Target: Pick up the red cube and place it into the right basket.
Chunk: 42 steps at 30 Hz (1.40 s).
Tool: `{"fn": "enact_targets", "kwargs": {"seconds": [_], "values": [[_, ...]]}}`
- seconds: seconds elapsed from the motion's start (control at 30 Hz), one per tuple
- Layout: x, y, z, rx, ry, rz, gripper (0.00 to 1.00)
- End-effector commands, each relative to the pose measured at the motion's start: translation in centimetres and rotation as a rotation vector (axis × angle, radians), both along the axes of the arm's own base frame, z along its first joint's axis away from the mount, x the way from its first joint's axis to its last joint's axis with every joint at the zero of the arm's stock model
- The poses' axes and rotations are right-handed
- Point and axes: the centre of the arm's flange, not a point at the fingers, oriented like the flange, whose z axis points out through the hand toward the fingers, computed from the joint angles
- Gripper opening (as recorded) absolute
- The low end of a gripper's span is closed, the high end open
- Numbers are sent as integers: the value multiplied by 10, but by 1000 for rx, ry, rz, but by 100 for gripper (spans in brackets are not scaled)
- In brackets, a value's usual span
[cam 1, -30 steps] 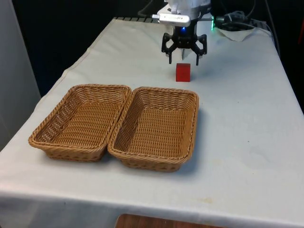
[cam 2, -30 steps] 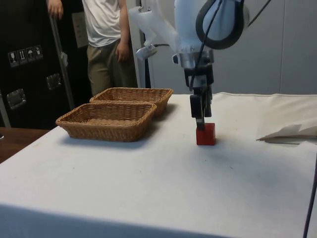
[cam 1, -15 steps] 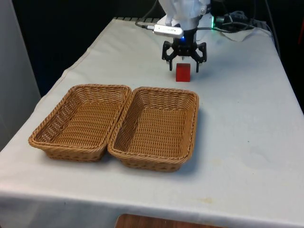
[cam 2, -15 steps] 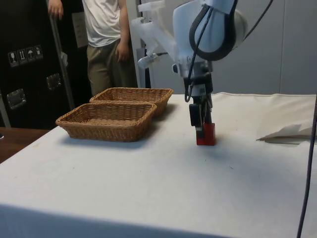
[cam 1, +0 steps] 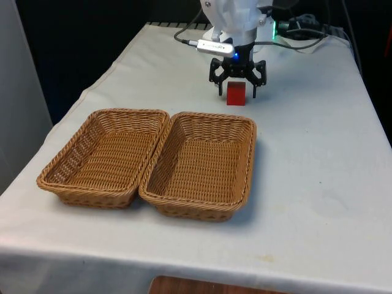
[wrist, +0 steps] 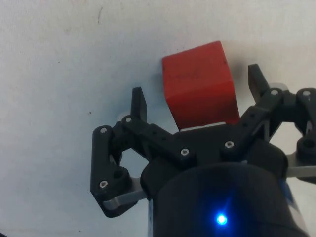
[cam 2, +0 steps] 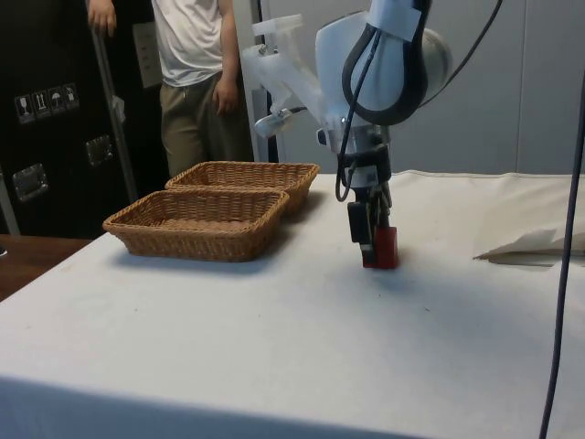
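Red cube: the red cube [cam 1: 236,94] sits on the white cloth [cam 1: 306,159] in the upper middle of the front view, beyond the far rim of the baskets. In the side view it [cam 2: 383,247] is right of centre. It is flat on the cloth, not lifted.

Gripper: the gripper [cam 1: 237,89] is low around the cube, with one finger on each side. In the wrist view [wrist: 197,98] the cube [wrist: 198,84] lies between the two fingertips, with white cloth showing on both sides.

Jaws: spread wide, wider than the cube, and holding nothing. No pad looks to be touching a face yet.

What changed: a second ago the gripper hung above the cube with its fingertips clear of the top. Half a second ago it was part way down. Now the fingers straddle the cube. The cube itself has not shifted on the cloth.

What it means: the descent looks about done, so closing on the cube is likely the step in hand. Lift and carry are not yet begun.

Right basket: the right basket [cam 1: 202,165] is in the middle of the front view, open side up, with nothing in it. The cube is near its far rim but apart from it.

Left basket: the left basket [cam 1: 101,156] lies at the centre left, touching the right one along their long rims.

Person: a person [cam 2: 196,73] stands at the upper left of the side view, behind the baskets.
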Motion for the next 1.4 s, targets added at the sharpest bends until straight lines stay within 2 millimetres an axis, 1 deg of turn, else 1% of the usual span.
{"fn": "enact_targets", "kwargs": {"seconds": [0.0,0.63,0.67,0.73,0.8,0.83,0.87,0.93,0.97,1.0,1.23,1.37], "values": [[0,1,1,6,-5,1,100],[-1,1,0,0,-1,1,100],[-1,1,-1,0,1,2,98],[-1,2,-1,0,1,2,81],[-1,0,-1,0,2,2,59],[-1,0,-1,0,2,2,36],[-1,2,-1,-1,1,2,36],[-1,2,-1,0,2,2,14],[-1,2,-1,0,2,2,4],[-1,2,-1,0,2,2,2],[-1,2,-1,0,2,2,3],[0,2,7,1,-3,2,3]]}}
